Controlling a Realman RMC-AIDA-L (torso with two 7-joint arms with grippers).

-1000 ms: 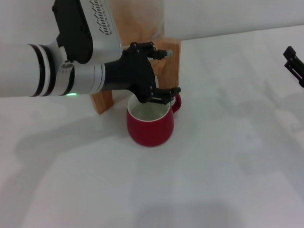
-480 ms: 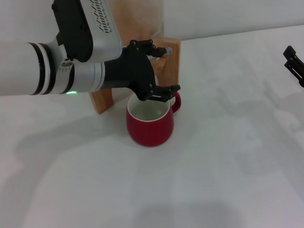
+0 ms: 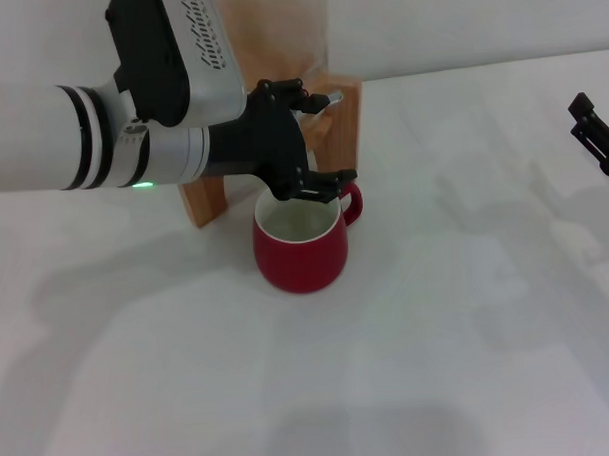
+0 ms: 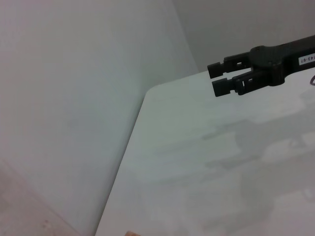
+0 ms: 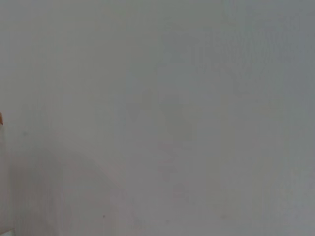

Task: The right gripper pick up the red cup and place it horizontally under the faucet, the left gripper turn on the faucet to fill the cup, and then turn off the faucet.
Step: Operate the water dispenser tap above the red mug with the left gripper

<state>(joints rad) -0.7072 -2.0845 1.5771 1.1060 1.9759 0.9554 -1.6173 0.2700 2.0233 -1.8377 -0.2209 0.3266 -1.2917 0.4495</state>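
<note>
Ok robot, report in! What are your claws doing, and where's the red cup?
Left gripper open at the faucet, above the red cup. Cup upright by the wooden stand. Right gripper parked far right, shut. Nothing in the way.

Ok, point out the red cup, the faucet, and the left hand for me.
red cup [image 3: 298, 260]: head view, on the front of its red body.
faucet [image 3: 325, 99]: head view, on the chrome lever tip.
left hand [image 3: 317, 143]: head view, midway between its black fingertips, above the cup.
</note>
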